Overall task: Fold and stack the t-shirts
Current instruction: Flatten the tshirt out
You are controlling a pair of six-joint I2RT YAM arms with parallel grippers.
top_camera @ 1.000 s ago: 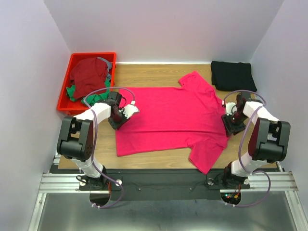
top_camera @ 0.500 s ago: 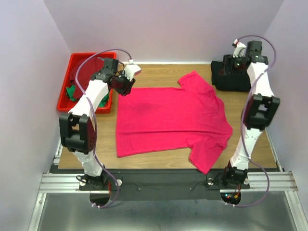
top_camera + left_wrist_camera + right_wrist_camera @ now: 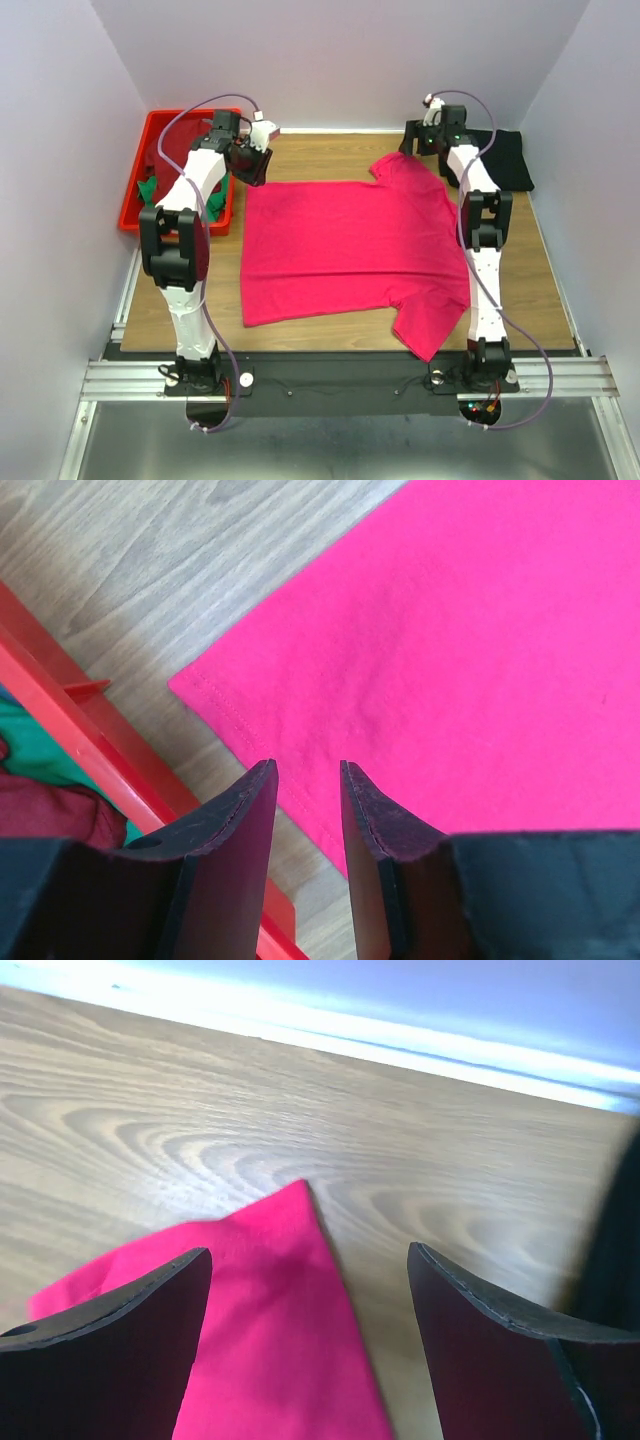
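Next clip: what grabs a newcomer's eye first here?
A bright pink-red cloth t-shirt lies spread flat centrally. The left gripper hovers open over its far hem corner, the right gripper over its far sleeve. A red plastic bin sits far left, a folded black t-shirt far right.

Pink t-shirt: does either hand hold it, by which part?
Neither: left hand open above a corner of the pink t-shirt, right hand open above its sleeve.

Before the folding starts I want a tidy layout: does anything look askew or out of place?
The pink shirt lies flat, but its near sleeve juts past the table's front edge. Nothing else stands out; the black shirt sits folded in the far right corner.
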